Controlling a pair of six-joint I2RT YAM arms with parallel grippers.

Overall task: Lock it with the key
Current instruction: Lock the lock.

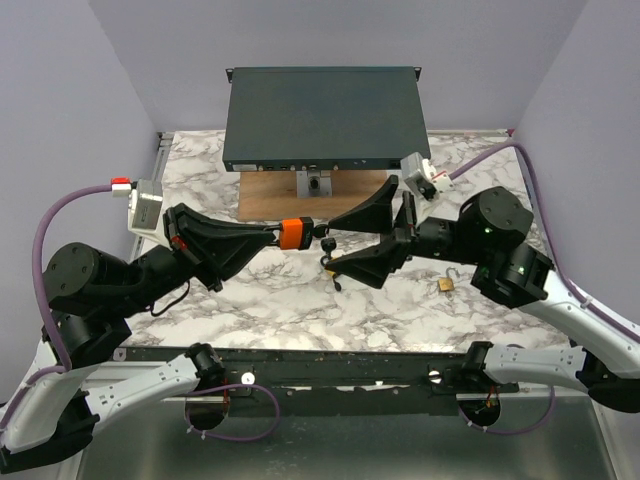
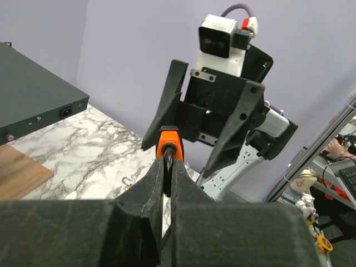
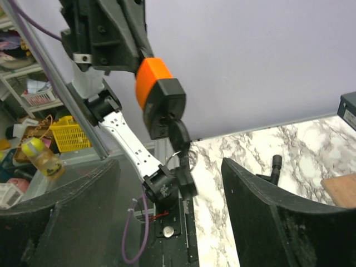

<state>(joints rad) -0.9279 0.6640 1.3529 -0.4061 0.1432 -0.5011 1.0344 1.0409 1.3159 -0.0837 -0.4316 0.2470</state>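
My left gripper (image 1: pixel 277 235) is shut on the shackle of a padlock, whose bright orange body sticks out past the fingertips above the table. In the left wrist view the gripper (image 2: pixel 167 167) pinches the padlock (image 2: pixel 169 144) by its dark shackle. Dark keys (image 1: pixel 326 246) hang on a ring from its far end; they also show in the right wrist view (image 3: pixel 183 172) below the orange body (image 3: pixel 153 83). My right gripper (image 1: pixel 335 246) is open and empty, facing the left one, its fingers either side of the hanging bunch; the wrist view (image 3: pixel 171 164) shows it wide apart.
A small brass padlock (image 1: pixel 446 285) lies on the marble table (image 1: pixel 280 300) near the right arm; its shackle shows in the left wrist view (image 2: pixel 127 181). A dark flat box (image 1: pixel 320 115) rests on a wooden board (image 1: pixel 280 195) at the back.
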